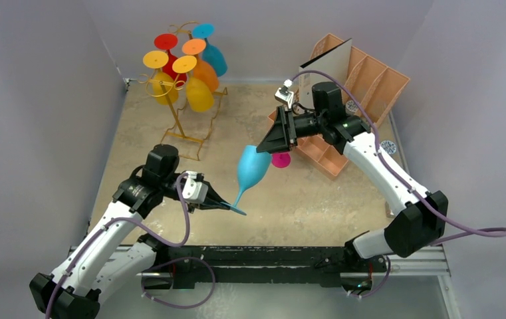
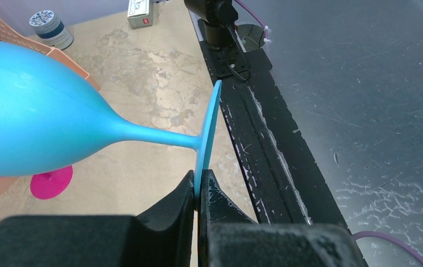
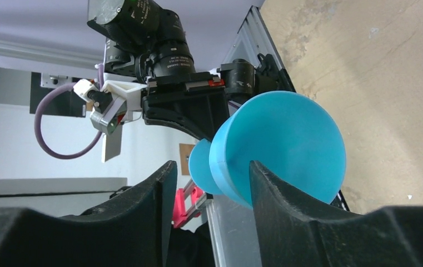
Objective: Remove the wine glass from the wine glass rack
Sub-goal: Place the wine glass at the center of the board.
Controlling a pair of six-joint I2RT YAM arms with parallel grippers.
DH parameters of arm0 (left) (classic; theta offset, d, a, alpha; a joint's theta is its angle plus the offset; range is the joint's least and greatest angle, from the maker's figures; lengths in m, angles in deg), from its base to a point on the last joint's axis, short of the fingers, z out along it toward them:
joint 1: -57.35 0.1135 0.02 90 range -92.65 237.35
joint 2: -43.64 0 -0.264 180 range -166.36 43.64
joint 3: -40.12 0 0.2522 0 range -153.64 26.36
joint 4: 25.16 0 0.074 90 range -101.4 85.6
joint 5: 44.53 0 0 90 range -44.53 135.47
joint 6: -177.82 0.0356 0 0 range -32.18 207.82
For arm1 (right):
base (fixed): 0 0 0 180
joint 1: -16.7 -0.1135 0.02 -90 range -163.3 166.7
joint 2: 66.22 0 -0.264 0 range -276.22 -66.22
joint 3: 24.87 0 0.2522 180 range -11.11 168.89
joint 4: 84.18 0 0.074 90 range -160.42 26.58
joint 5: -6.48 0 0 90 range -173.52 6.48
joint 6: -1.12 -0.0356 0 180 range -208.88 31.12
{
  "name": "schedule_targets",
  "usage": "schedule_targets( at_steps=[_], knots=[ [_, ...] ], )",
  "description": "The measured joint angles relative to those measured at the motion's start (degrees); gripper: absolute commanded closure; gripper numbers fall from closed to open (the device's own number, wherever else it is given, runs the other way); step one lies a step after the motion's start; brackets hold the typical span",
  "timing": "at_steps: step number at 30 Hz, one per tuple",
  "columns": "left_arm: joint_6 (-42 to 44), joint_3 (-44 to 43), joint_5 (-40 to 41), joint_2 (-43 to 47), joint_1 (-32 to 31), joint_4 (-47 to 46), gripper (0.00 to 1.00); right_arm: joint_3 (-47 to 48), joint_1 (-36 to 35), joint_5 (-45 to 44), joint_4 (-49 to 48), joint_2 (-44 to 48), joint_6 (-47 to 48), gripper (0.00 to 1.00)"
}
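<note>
A blue wine glass [image 1: 253,167] hangs tilted above the table between my two arms, well away from the gold wire wine glass rack [image 1: 178,123] at the back left. My left gripper [image 1: 227,206] is shut on the edge of its round foot [image 2: 208,128]; the stem and bowl [image 2: 31,122] stretch away to the back and slightly right. At the bowl's mouth my right gripper [image 1: 266,147] stands open. In the right wrist view its fingers [image 3: 287,222] straddle the rim [image 3: 223,161], one seemingly inside the bowl [image 3: 292,139], with a gap left on the outer side.
Several coloured glasses [image 1: 200,93] hang upside down on the rack. A peach slotted organiser [image 1: 363,80] with a white board stands at the back right. A pink glass foot [image 1: 280,159] shows beside it, under the right gripper. A small tin [image 1: 388,146] sits near the right edge.
</note>
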Motion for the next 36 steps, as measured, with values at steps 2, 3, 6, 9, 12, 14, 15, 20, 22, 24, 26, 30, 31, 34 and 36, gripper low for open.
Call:
schedule_targets(
  at_steps=[2,3,6,9,12,14,15,20,22,24,26,30,31,34,36],
  knots=[
    [0.5,0.0,-0.1,0.1,0.0,0.2,1.00,0.2,-0.3,0.2,0.2,-0.2,0.2,0.52],
    [0.5,0.0,0.0,0.1,0.0,0.3,1.00,0.2,-0.4,0.2,0.3,-0.2,0.3,0.54],
    [0.9,0.0,0.0,0.3,0.0,0.4,1.00,0.6,-1.0,0.4,0.3,-0.5,0.4,0.59],
    [1.0,0.0,0.0,0.3,0.0,0.8,1.00,1.1,-2.0,1.0,0.7,-1.1,0.9,0.63],
    [1.2,-0.1,0.1,0.3,0.0,1.4,1.00,1.6,-2.8,1.8,1.2,-1.9,1.4,0.64],
    [2.0,-0.2,0.3,0.3,0.0,2.2,1.00,1.6,-3.0,1.9,1.6,-2.3,1.5,0.64],
    [2.5,-0.5,0.5,0.2,0.0,2.8,1.00,1.6,-3.0,1.9,1.8,-2.4,1.6,0.64],
    [5.3,-1.8,1.7,-0.6,-0.1,5.9,1.00,1.7,-3.0,2.1,2.0,-2.6,1.7,0.60],
    [6.3,-2.0,2.3,-0.7,-0.1,6.9,1.00,1.7,-3.0,2.3,2.0,-2.6,1.7,0.59],
    [7.3,-2.1,3.0,-0.7,-0.1,7.8,1.00,1.7,-3.0,2.9,2.0,-2.6,1.7,0.60],
    [8.3,-2.2,3.3,-0.9,-0.1,8.7,1.00,1.7,-3.1,3.2,2.0,-2.6,1.7,0.62],
    [9.5,-2.3,3.9,-1.2,-0.1,9.9,1.00,1.7,-3.4,3.4,2.3,-2.6,1.9,0.70],
    [9.7,-2.3,4.1,-1.2,-0.1,10.1,1.00,1.7,-3.5,3.4,2.4,-2.6,2.0,0.72],
    [10.0,-2.3,4.4,-1.1,-0.1,10.2,1.00,1.7,-3.6,3.4,2.8,-2.6,2.5,0.75],
    [10.1,-2.3,4.4,-1.1,-0.1,10.2,1.00,1.7,-3.6,3.6,2.9,-2.5,2.8,0.76]
  ],
)
